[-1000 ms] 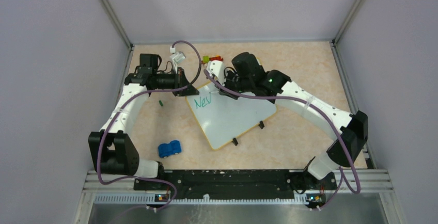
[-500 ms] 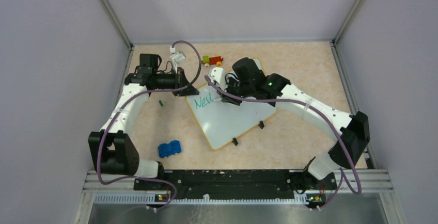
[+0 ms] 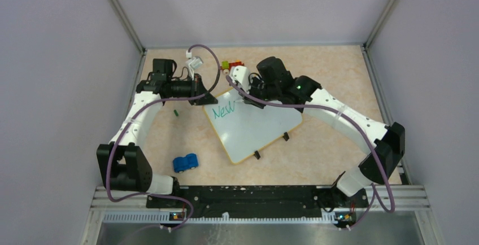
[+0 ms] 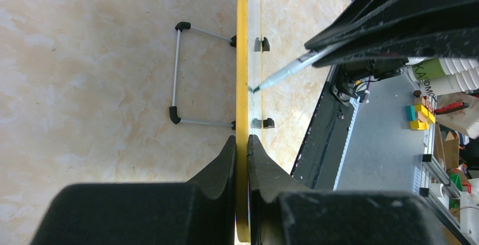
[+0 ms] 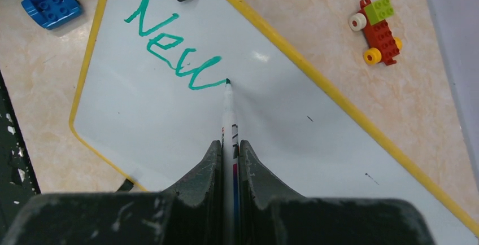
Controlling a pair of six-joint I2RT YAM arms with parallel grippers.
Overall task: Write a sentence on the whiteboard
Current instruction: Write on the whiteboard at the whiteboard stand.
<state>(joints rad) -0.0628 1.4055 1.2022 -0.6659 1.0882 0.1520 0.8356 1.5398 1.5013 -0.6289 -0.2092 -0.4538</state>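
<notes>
Your right pincer [image 5: 229,146] is pinching a marker [image 5: 228,112] that runs straight out ahead of its fingers. The tip touches the whiteboard [image 5: 169,138] at the tail of the sentence [image 5: 172,50], which so far reads only "New" in green. That writing lies ahead and to the left of the tip. Bare board spreads to the right of the tip and back under the pincer, so I'd judge the next word wants a lift and a shift rightward along the slant of the line. Your left pincer [image 4: 242,143] is clamped on the board's yellow rim, which runs straight away between its jaws.
</notes>
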